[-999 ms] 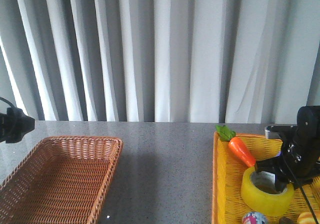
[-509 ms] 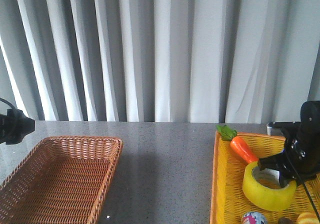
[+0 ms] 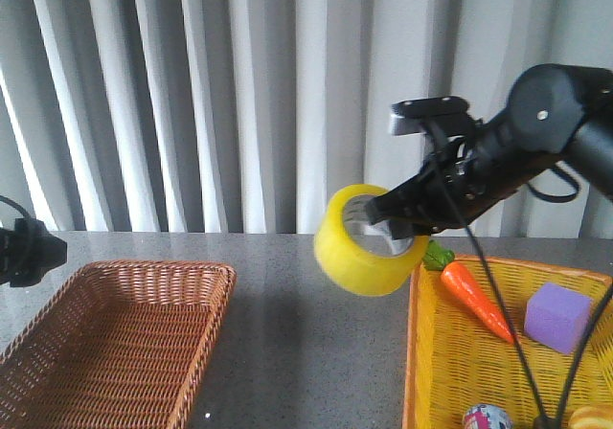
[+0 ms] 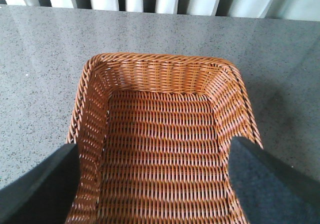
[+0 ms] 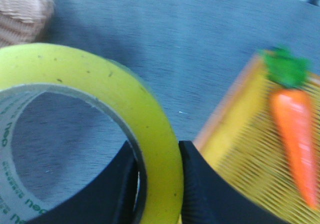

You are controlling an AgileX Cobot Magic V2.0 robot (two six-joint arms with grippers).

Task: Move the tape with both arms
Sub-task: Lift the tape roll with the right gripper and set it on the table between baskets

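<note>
The right hand [image 3: 397, 226] pinches the roll of yellow packing tape [image 3: 369, 240] by its wall, one finger inside the white printed core and one on the outer yellow face, as the right wrist view shows plainly. The tape hangs in the air, tilted, above the grey surface [image 3: 306, 314] between the two baskets, just past the far-left corner of the yellow basket [image 3: 431, 352], where a toy carrot [image 3: 474, 300] and a purple cube [image 3: 557, 316] lie. The left hand [image 4: 155, 179] hovers over the empty brown wicker basket [image 4: 160, 134], its two dark fingers spread wide apart with nothing between them; in the front view only a bit of that arm shows at the left edge. In my judgement the carry toward the middle is in hand, with the roll not yet set down. The next move calls for the right hand to lower the roll to the grey surface between the baskets and let go.
</note>
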